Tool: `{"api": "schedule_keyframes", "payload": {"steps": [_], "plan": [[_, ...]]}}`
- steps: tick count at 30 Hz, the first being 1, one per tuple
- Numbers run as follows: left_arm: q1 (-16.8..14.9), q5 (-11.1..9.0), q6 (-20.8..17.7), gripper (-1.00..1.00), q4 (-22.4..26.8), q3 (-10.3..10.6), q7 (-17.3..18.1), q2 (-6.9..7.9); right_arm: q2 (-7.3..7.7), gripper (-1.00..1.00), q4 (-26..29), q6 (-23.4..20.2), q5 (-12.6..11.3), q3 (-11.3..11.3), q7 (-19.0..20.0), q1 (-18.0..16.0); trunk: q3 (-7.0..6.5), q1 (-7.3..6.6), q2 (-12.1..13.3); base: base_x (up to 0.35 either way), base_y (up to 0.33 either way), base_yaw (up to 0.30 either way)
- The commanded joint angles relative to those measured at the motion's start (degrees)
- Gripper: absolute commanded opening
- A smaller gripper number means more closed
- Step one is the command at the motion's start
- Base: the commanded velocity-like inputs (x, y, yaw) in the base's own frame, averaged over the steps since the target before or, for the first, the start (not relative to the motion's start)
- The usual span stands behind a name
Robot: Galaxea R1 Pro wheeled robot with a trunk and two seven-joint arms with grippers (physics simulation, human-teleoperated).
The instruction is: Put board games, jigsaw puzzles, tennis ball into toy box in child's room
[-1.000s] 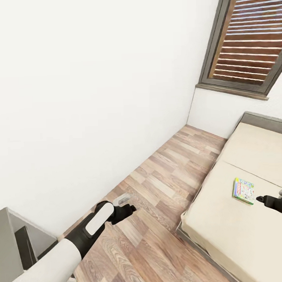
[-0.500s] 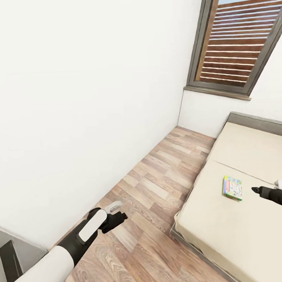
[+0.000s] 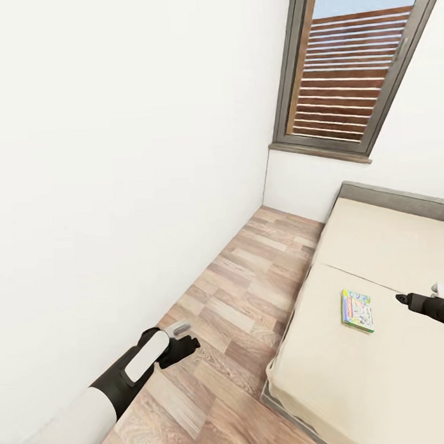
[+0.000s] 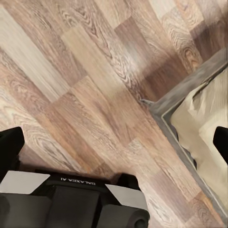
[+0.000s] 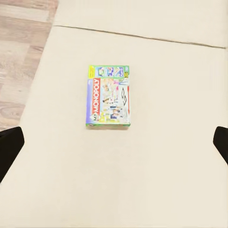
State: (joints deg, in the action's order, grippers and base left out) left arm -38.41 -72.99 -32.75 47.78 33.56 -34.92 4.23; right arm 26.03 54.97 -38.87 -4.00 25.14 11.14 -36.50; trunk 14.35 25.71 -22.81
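A flat rectangular board game box with a green edge and busy white printed cover (image 3: 357, 311) lies face up on the smooth cream mattress of the low grey-framed bed (image 3: 407, 382), well in from the bed's floor-side edge and apart from everything else. The right gripper (image 5: 114, 142) hangs above it, jaws spread wide, likely lining up a grasp. The left gripper (image 3: 188, 344) idles over the wood-plank floor (image 3: 250, 291) beside the bed's near corner, jaws also wide and holding nothing.

Matt cream cloth bed (image 3: 380, 344), wood-grain plank floor (image 3: 250, 298).
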Motion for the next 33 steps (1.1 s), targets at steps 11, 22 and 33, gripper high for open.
{"api": "schedule_keyframes", "payload": {"steps": [11,22,33], "plan": [[0.25,-0.22,1.2,1.0,0.01,-0.73,-1.1,0.45,-0.02,1.0,0.05,-0.33,-0.4,0.09,0.02,-0.05,-0.8,0.07,-0.11,0.207,0.016,-0.173],[2.46,-0.17,2.45,1.0,0.01,-6.77,-0.78,1.38,-0.03,1.0,-0.16,-0.26,-0.44,0.02,0.02,-0.06,-1.72,0.07,-0.11,0.011,0.001,-0.172],[4.94,0.07,2.6,1.0,0.04,-9.34,-0.5,3.27,-0.02,1.0,-0.21,-0.24,-0.48,0.0,0.08,-0.06,-2.63,0.07,-0.11,0.031,0.0,-0.171]]}}
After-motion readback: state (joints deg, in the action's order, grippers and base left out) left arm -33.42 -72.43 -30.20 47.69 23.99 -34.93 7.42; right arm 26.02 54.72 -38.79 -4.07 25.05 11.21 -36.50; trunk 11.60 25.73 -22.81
